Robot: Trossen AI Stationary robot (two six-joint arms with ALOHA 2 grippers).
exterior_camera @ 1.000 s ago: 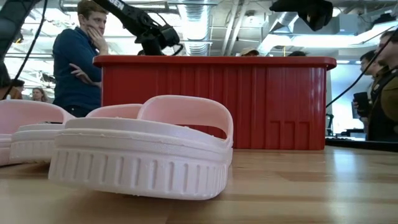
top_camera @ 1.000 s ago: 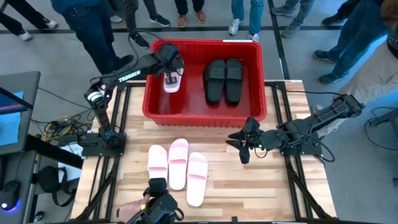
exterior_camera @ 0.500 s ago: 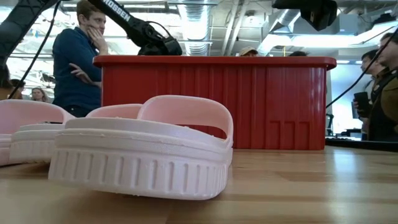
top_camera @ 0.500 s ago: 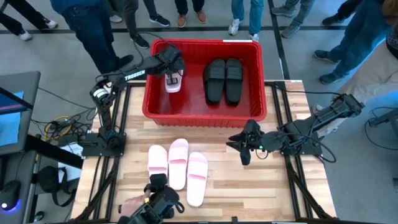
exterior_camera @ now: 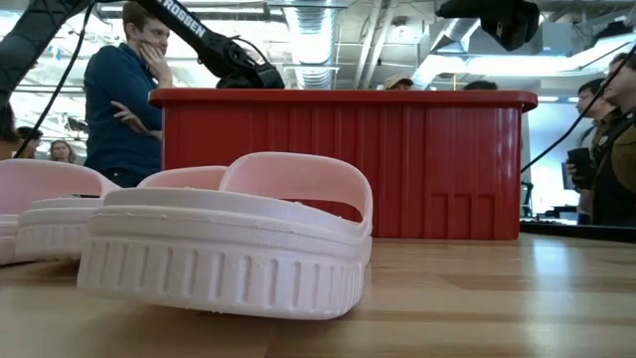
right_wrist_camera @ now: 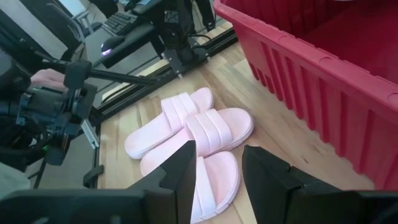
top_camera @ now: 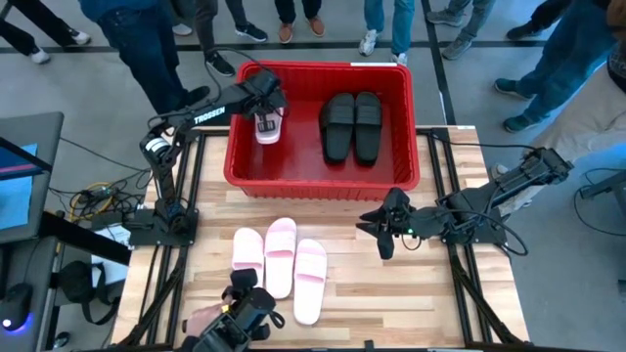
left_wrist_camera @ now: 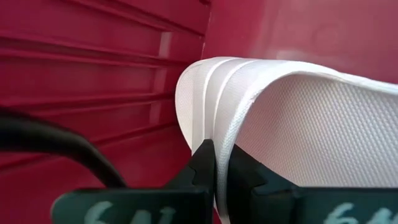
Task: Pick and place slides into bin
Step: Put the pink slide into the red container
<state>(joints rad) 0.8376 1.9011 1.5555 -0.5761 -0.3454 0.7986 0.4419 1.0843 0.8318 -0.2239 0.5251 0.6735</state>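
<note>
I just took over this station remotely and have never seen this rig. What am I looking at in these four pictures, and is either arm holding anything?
Two dark robot arms work at a wooden table. The overhead picture shows everything: the left arm reaches into the red bin, and the left gripper is shut on a pale pink slide. That arm's wrist camera shows it close up, fingers pinching the slide's strap against the bin's red wall. Two black slides already lie in the bin. Three pink slides wait on the table.

The right gripper hovers over the table near the bin's front right corner, open and empty; its wrist camera looks past its fingers at those three slides.

The table-level picture looks across a pink slide toward the bin. People stand around the table.
</note>
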